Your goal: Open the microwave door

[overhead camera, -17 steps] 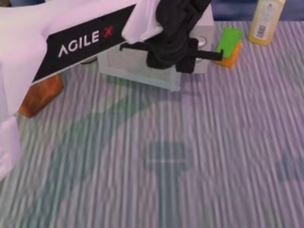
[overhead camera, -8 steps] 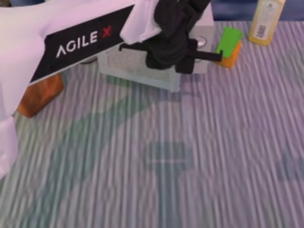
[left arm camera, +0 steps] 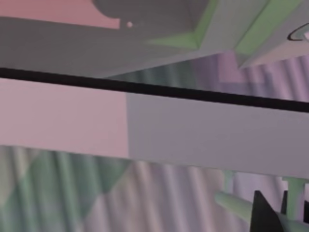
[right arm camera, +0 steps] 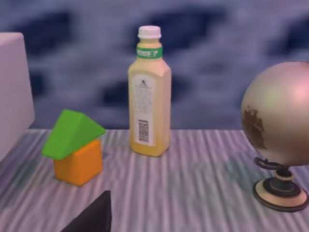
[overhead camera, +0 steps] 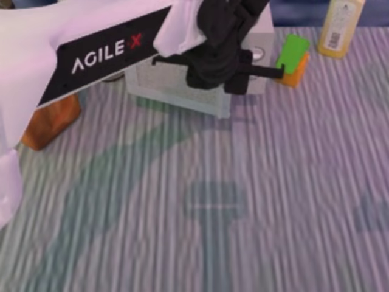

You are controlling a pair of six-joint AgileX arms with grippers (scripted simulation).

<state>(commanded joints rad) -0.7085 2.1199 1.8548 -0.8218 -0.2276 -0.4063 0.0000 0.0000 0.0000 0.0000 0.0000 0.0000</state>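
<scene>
Up top, left gripper (overhead camera: 213,64) covers the microwave door (overhead camera: 173,85); jaws' opening cannot be told.

Soft, even light fills all three views, the table (overhead camera: 255,201) carrying only faint greenish shadows under the left arm (overhead camera: 91,48), everything slightly blurred, with the bottle (right arm camera: 148,96) and globe (right arm camera: 280,121) soft-edged and the left wrist view a hazy close-up.
</scene>
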